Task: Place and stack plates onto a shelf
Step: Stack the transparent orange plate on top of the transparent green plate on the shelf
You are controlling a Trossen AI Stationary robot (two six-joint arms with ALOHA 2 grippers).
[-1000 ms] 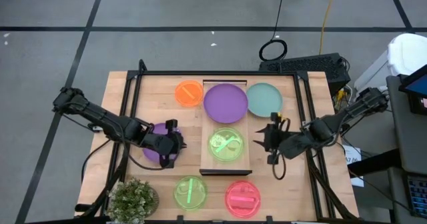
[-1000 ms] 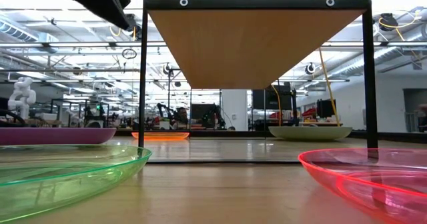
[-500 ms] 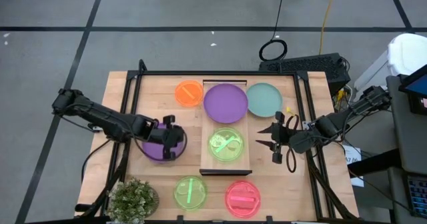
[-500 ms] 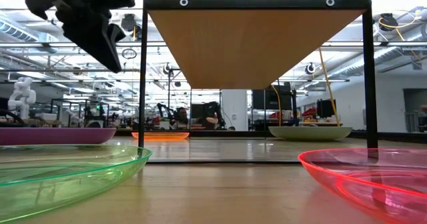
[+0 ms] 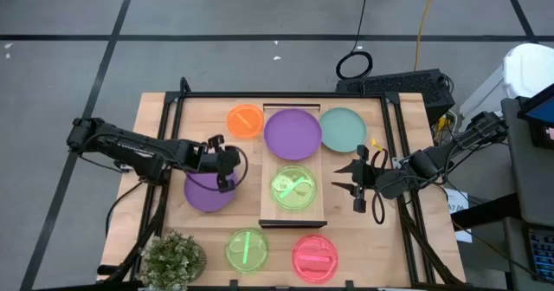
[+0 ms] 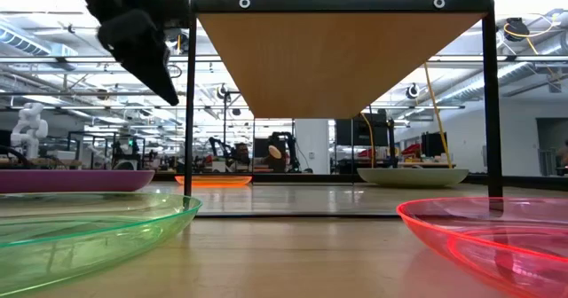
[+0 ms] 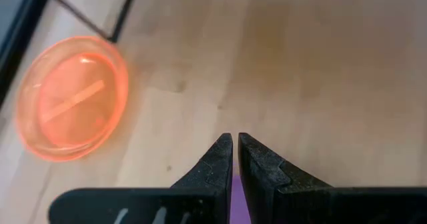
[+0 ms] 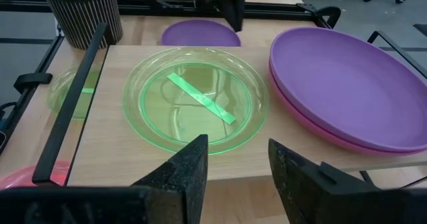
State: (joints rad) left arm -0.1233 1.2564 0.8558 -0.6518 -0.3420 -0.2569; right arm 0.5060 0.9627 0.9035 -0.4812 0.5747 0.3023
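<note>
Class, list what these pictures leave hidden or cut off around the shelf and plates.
- Magenta plate, right wrist view: only its rim shows under the large purple plate.
- Small purple plate, high view: partly covered by the left gripper.
- Pink-red plate, low view: cut by the picture's edge.
- Shelf, low view: only its underside shows.

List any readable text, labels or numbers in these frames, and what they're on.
None readable.
Plates: the green plate on the shelf and the orange plate each show only a plain strip, no lettering.
Grippers, shelf frame, potted plant: no markings visible.
Background room in the low view: anything there is too small to read.
</note>
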